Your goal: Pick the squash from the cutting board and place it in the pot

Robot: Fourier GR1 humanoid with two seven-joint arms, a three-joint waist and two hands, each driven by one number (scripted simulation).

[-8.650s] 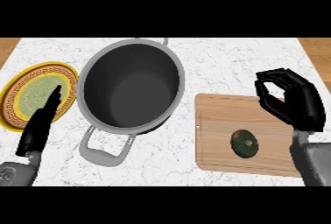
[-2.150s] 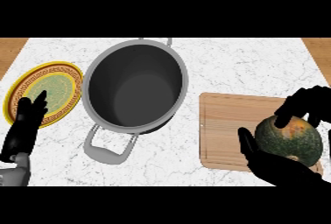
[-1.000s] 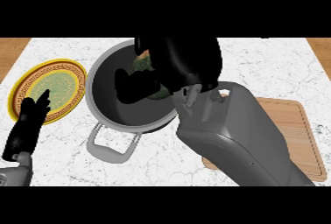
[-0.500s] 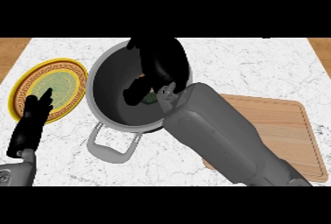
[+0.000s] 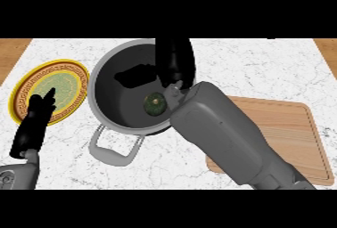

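Over the counter (image 5: 263, 62), the right robot hand (image 5: 172, 58) hangs inside the pot (image 5: 105, 71), fingers spread apart and holding nothing; best to lift straight up clear of the rim. The squash (image 5: 155, 103) lies on the pot's floor, off the cutting board (image 5: 289, 129). The left robot hand (image 5: 38, 111) rests open by the plate (image 5: 72, 71).

A white, grey-veined marble counter (image 5: 276, 71) is seen from above, edged by wooden strips (image 5: 14, 46) at both upper corners.

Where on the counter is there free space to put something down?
Free: the cutting board, and bare marble between it and the pot. Crowded: the right hand over the pot, the left hand on the plate.
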